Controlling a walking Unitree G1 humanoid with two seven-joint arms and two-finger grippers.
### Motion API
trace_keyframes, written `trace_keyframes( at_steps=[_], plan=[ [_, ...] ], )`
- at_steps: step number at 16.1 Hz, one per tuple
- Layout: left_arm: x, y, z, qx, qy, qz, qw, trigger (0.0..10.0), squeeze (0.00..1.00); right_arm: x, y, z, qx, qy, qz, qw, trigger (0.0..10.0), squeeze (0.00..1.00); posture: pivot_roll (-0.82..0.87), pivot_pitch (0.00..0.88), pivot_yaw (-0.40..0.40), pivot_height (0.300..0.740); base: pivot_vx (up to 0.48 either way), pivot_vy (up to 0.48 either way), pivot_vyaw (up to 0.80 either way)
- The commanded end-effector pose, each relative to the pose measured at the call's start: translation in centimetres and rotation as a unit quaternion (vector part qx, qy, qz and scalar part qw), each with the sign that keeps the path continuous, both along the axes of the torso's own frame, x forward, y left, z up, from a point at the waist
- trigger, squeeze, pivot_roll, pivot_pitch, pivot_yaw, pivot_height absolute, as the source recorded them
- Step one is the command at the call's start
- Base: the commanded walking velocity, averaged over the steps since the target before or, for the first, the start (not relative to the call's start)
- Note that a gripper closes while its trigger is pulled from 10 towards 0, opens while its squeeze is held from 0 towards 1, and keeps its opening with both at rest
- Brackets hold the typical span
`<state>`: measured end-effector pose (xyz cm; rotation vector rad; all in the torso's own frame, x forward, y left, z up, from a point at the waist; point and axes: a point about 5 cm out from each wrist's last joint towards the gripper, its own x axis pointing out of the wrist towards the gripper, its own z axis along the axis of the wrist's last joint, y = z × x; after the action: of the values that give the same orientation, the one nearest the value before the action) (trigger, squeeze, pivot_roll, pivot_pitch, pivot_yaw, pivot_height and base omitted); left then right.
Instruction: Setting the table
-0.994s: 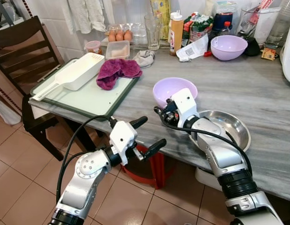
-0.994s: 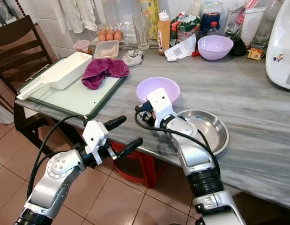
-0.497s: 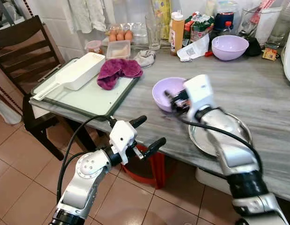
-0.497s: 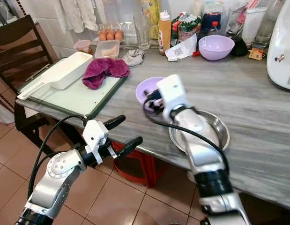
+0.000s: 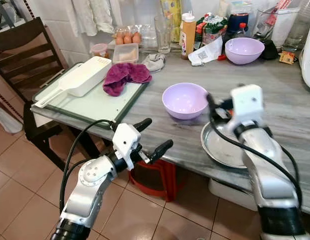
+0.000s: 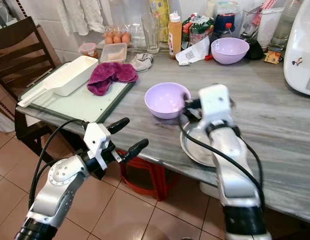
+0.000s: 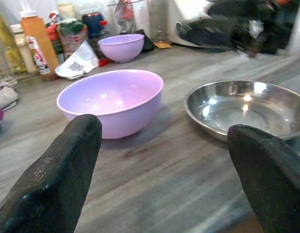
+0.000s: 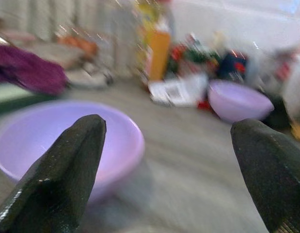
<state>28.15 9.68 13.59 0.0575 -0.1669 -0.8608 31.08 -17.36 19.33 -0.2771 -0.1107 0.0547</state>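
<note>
Right now the right gripper (image 5: 211, 102), fingers spread wide and empty, hangs in the middle right of the head view, just above the gap between the near lilac bowl (image 5: 185, 100) at centre and the steel dish (image 5: 227, 145) just to its lower right. The dish sits a little back from the grey table's front edge (image 5: 185, 159). A second lilac bowl (image 5: 244, 50) sits in the upper right among the bottles and packets, well apart from the first.

The left gripper (image 5: 150, 137), also spread and holding nothing, hovers at lower centre, off the table's edge and a little higher than the tabletop.

The step in hand looks like taking one of the two near vessels. To do it well, the right gripper should drop one finger inside a rim and one outside, squarely, then close before lifting. The steel dish is shallow and likely slippery, so a firm bite on its near rim matters, and dragging it toward the edge should be avoided.
</note>
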Motion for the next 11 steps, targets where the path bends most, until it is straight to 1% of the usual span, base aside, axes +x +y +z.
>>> trace_keyframes(
  at_steps=[1,3,4,6,8,9,11],
  plan=[
    [0.5,0.5,0.3,-0.004,-0.008,0.023,1.0,10.0,0.0,-0.6,-0.4,-0.5,0.004,0.017,-0.024,1.0,10.0,1.0,-0.28,0.08,0.112,0.74,0.0,0.0,0.0],
    [0.6,0.3,0.4,-0.013,-0.008,0.029,0.999,10.0,0.0,-1.2,-0.4,-1.2,0.02,0.03,-0.03,0.999,10.0,1.0,-0.28,0.08,0.112,0.74,0.0,0.0,0.0],
    [0.5,0.2,0.4,-0.017,-0.007,0.026,1.0,10.0,0.0,-1.6,-0.5,-1.7,0.016,0.043,-0.044,0.998,10.0,1.0,-0.28,0.08,0.112,0.74,0.0,0.0,0.0],
    [0.5,0.0,0.5,-0.019,-0.007,0.021,1.0,10.0,0.0,-2.1,-0.2,-2.5,0.031,0.067,-0.053,0.996,10.0,1.0,-0.29,0.085,0.113,0.74,0.0,0.0,0.0],
    [0.5,0.0,0.6,-0.02,-0.008,0.019,1.0,10.0,0.0,-2.5,0.0,-3.6,0.042,0.107,-0.068,0.991,10.0,1.0,-0.29,0.085,0.113,0.74,0.0,0.0,0.0],
    [0.5,0.0,0.7,-0.022,-0.009,0.014,1.0,10.0,0.0,-2.6,-0.1,-3.8,0.051,0.117,-0.071,0.989,10.0,1.0,-0.29,0.085,0.113,0.74,0.0,0.0,0.0],
    [0.2,-0.2,1.0,-0.024,-0.009,-0.017,1.0,10.0,0.0,-2.5,-0.2,-4.7,0.071,0.151,-0.082,0.983,10.0,1.0,-0.29,0.087,0.113,0.74,0.0,0.0,0.0]
  ],
)
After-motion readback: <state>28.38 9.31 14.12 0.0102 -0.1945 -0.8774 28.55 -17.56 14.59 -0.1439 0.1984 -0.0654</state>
